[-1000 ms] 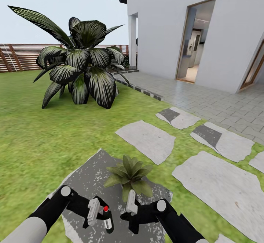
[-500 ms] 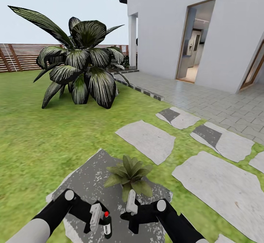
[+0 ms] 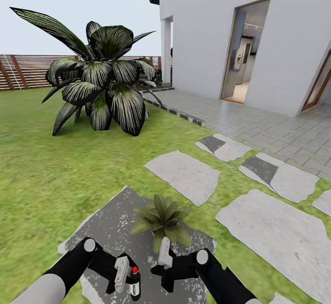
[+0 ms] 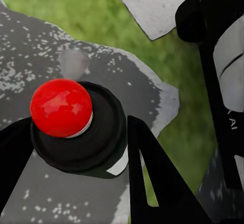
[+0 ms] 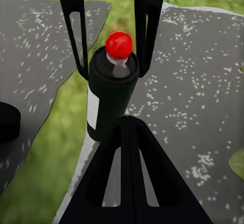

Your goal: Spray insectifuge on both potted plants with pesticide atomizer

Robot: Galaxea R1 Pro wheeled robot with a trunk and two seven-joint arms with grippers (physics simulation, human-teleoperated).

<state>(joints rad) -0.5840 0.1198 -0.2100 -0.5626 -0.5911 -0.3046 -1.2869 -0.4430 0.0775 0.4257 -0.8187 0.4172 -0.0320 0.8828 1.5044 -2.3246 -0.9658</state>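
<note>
On the garden's grey stepping stone [image 3: 110, 230], your left gripper [image 3: 128, 276] pinches the pesticide atomizer [image 3: 134, 283] upright near the potted plant [image 3: 162, 219] for spraying; the right gripper's [image 3: 164, 258] state I cannot tell.

Under my jaws lies a dark grey speckled stone slab [image 3: 110, 223] set in green lawn [image 3: 55, 166]. Ahead and to the right of them, pale flat stepping stones [image 3: 184, 173] lead to a grey paved terrace [image 3: 257, 125] beside a white house wall [image 3: 202, 33] with an open wood-framed doorway [image 3: 243, 51]. Far ahead to the left stand a big dark striped-leaf shrub [image 3: 103, 81] and a brown slatted fence [image 3: 27, 70] under pale sky.
</note>
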